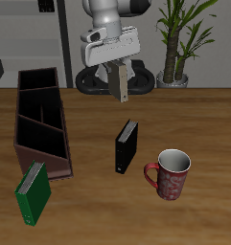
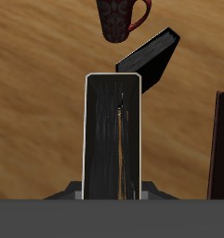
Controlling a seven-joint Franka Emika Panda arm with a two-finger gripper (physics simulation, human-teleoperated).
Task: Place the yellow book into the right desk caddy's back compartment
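Observation:
My gripper [image 1: 122,69] is shut on the yellow book [image 1: 123,86], which hangs upright from it, well above the table at the back. In the wrist view the book [image 2: 112,139] fills the middle, edge-on between the fingers. The right desk caddy [image 1: 63,134], a long dark reddish-brown box, lies on the table some way to the side of the gripper; its wall also shows in the wrist view [image 2: 222,139]. Its squarish end section [image 1: 37,82] is at the far end and looks empty.
A black book [image 1: 127,146] stands upright on the table below the gripper, nearer the front; it also shows in the wrist view [image 2: 149,58]. A dark red mug [image 1: 170,174] stands beside it. A green book [image 1: 33,193] stands at the caddy's near end.

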